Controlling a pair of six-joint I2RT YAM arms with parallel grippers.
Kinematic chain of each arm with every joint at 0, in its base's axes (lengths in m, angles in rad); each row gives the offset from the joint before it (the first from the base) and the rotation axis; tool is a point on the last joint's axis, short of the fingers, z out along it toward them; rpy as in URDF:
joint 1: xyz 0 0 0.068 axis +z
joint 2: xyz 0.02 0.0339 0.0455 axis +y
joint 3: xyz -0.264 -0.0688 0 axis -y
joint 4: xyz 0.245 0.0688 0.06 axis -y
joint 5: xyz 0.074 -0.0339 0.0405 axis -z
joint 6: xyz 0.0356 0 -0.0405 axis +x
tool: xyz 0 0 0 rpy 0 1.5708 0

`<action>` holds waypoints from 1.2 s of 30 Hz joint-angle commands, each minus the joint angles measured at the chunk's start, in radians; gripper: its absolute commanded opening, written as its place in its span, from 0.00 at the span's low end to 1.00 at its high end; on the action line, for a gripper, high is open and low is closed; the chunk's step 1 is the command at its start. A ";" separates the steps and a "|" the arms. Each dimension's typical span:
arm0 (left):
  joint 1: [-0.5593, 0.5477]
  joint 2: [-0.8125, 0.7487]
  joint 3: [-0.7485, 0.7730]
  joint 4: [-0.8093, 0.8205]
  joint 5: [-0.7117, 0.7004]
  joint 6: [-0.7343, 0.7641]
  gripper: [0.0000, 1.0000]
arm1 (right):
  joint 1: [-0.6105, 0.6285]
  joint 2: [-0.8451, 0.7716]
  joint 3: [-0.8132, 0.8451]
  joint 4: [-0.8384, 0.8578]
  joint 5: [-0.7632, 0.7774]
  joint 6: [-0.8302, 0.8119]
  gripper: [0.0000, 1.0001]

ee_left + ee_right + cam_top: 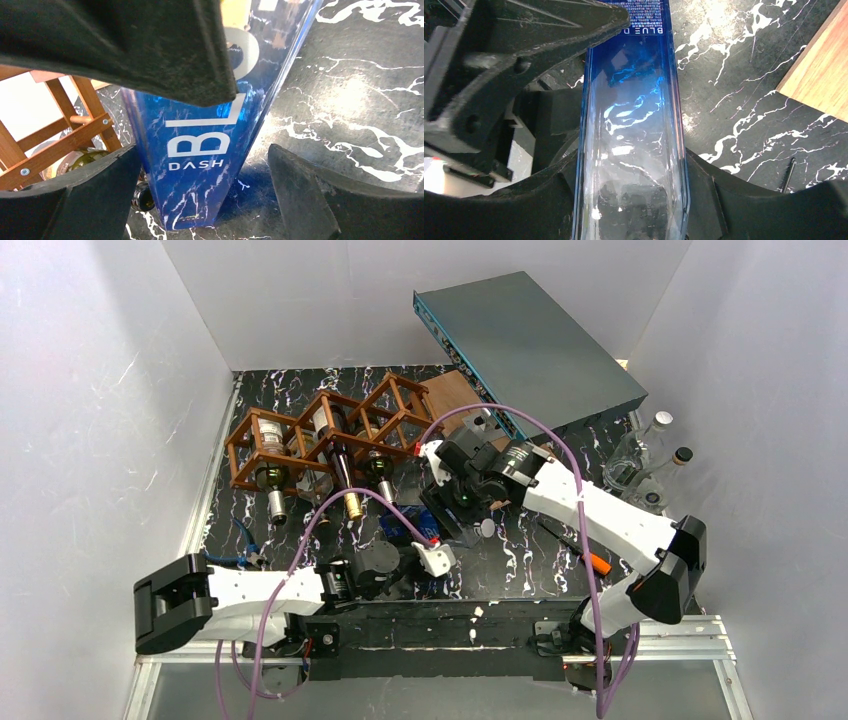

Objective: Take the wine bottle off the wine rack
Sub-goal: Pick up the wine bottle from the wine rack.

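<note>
Centre of top view: right jaws pinch the blue bottle [634, 125]; left jaws spread, flanking its end. Rack [320, 430] with other bottles [268, 435], upper left.

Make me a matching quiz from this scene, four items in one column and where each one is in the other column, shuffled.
1. blue glass bottle
2. reddish-brown wooden lattice rack
3. flat grey box
4. orange-handled screwdriver

A. back right corner
B. lying beside the right arm
C. between the right tool's fingers
D. back left, holding dark bottles

Pairs: 1-C, 2-D, 3-A, 4-B
</note>
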 commanded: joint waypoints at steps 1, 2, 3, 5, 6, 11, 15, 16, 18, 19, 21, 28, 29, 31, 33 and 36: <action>-0.008 0.038 0.032 0.050 -0.080 0.004 0.92 | -0.018 -0.006 0.083 0.088 -0.090 0.033 0.01; -0.008 0.044 0.034 0.052 -0.089 0.004 0.90 | -0.023 -0.004 0.084 0.087 -0.098 0.034 0.01; -0.008 0.049 0.035 0.054 -0.099 0.006 0.89 | -0.028 -0.004 0.086 0.087 -0.105 0.035 0.01; -0.008 0.059 0.036 0.060 -0.117 0.009 0.86 | -0.035 -0.003 0.085 0.085 -0.117 0.038 0.01; -0.008 0.062 0.034 0.064 -0.125 0.013 0.84 | -0.037 -0.003 0.084 0.084 -0.121 0.039 0.01; -0.008 0.087 0.037 0.093 -0.158 0.024 0.61 | -0.052 -0.004 0.072 0.091 -0.136 0.047 0.01; -0.008 0.101 0.044 0.100 -0.150 0.022 0.32 | -0.062 0.000 0.067 0.095 -0.152 0.052 0.01; -0.008 0.102 0.044 0.100 -0.146 0.019 0.25 | -0.064 0.000 0.064 0.096 -0.155 0.053 0.01; -0.008 0.097 0.040 0.099 -0.136 0.012 0.12 | -0.068 -0.002 0.060 0.101 -0.156 0.052 0.01; -0.008 0.093 0.038 0.099 -0.130 0.007 0.08 | -0.071 -0.002 0.055 0.105 -0.156 0.052 0.01; -0.008 0.078 0.029 0.098 -0.116 -0.003 0.01 | -0.072 -0.003 0.050 0.111 -0.145 0.048 0.19; -0.008 0.028 -0.004 0.097 -0.096 -0.046 0.00 | -0.075 -0.011 0.045 0.120 -0.127 0.035 0.74; -0.008 0.025 -0.006 0.096 -0.093 -0.050 0.00 | -0.075 -0.011 0.045 0.120 -0.125 0.033 0.80; -0.008 0.021 -0.012 0.096 -0.088 -0.059 0.00 | -0.075 -0.012 0.048 0.122 -0.123 0.028 0.87; -0.008 0.015 -0.018 0.096 -0.086 -0.066 0.00 | -0.075 -0.013 0.051 0.121 -0.121 0.023 0.92; -0.008 0.009 -0.026 0.096 -0.083 -0.072 0.00 | -0.075 -0.016 0.059 0.120 -0.115 0.016 0.97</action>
